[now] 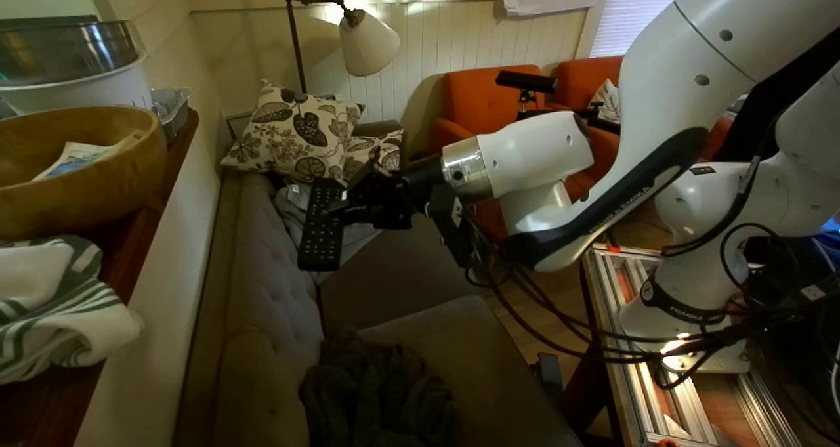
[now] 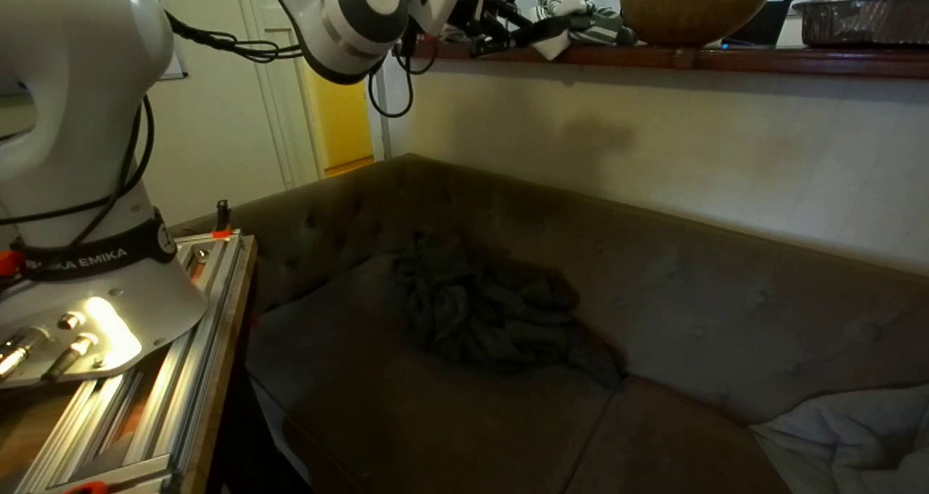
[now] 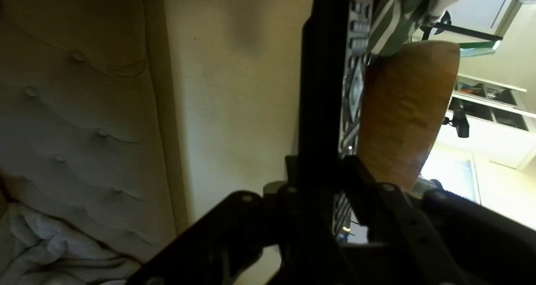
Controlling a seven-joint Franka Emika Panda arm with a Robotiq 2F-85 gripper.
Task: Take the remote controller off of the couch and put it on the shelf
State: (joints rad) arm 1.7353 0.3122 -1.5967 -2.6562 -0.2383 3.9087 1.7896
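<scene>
Black jointed gripper [image 3: 320, 170] pinching a long, flat black remote controller [image 1: 320, 240] in mid-air above the grey-brown, button-tufted fabric couch [image 1: 407, 276].
To the left in an exterior view, the reddish-brown wooden shelf [image 1: 134, 237] carries a round honey-brown wooden bowl [image 1: 98, 184] with papers [image 1: 73, 155] inside; nearer lies a crumpled white cloth with green stripes [image 1: 65, 302], and farther along are a round shiny steel container [image 1: 72, 53], its inside hidden, and a crinkled silver foil tray [image 1: 174, 119].
</scene>
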